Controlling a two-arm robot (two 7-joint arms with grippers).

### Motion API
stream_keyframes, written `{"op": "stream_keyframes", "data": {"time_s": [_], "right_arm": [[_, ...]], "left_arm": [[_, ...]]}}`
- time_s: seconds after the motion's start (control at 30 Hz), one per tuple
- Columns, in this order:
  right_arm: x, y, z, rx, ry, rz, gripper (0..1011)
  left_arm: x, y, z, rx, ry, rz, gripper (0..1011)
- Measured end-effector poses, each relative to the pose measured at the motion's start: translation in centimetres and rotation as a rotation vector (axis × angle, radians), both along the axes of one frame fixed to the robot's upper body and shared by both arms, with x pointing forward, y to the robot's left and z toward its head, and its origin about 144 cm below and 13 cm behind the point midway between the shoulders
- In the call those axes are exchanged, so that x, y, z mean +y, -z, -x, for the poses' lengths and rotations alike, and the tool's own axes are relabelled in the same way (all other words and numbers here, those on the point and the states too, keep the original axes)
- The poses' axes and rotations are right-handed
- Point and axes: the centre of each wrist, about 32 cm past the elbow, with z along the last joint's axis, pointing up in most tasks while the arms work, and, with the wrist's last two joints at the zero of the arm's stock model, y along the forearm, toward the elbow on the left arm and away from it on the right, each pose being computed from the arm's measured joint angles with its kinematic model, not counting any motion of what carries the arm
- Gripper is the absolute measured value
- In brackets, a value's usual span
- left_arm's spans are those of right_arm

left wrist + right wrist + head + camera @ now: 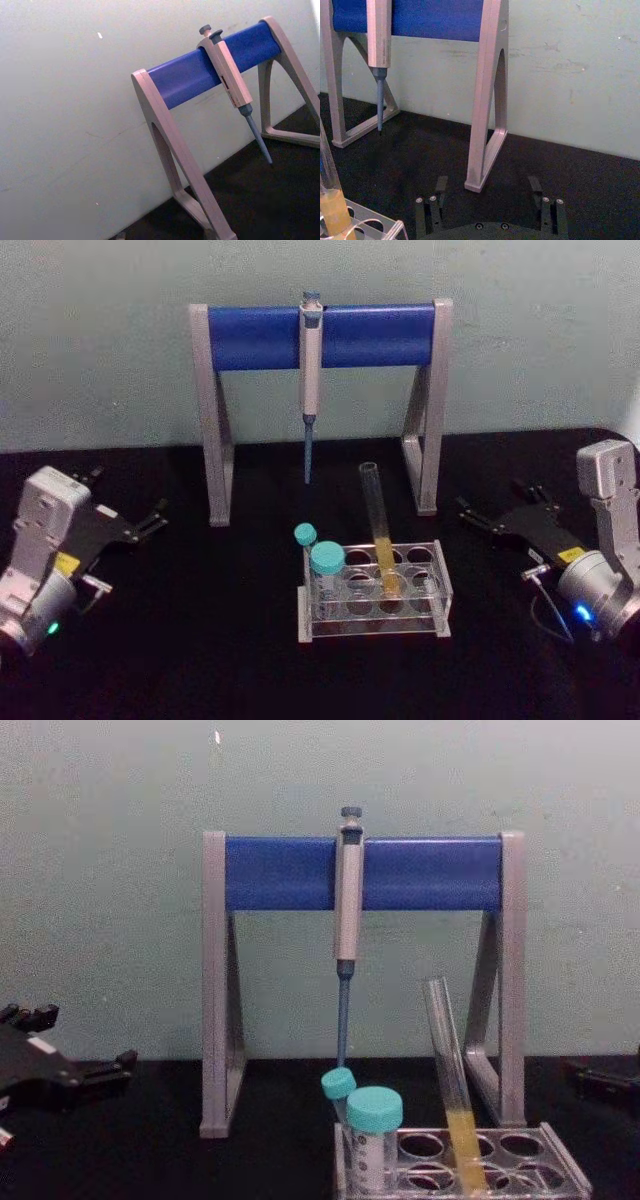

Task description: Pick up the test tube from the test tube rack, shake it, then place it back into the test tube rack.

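The test tube [378,525] is a long clear glass tube with yellow liquid in its lower part. It leans in a hole of the clear test tube rack [437,615] at the table's middle front. The chest view shows the test tube [449,1060] tilted in the rack [562,1173], and the right wrist view catches the tube [331,200] and a rack corner [380,227]. My left gripper [128,492] rests open far to the rack's left, holding nothing. To the rack's right, well clear of the tube, my right gripper [492,498] is open and empty, its fingers [440,197] spread wide.
A tall grey-and-blue pipette stand [320,335] rises behind the rack, with a pipette [311,380] hanging from its bar. Two teal-capped tubes [327,560] sit in the rack's left holes. The black tabletop [200,640] lies bare around the rack, and a pale wall stands behind.
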Motion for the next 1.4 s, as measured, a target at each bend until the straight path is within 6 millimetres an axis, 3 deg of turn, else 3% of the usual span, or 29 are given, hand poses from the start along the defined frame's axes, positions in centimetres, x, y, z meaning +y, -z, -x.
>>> {"op": "stream_keyframes", "data": {"time_s": [1.4], "right_arm": [[0.0, 0.0, 0.0, 0.0, 0.0, 0.0, 1000]], "left_arm": [[0.0, 0.0, 0.0, 0.0, 0.0, 0.0, 1001]]}}
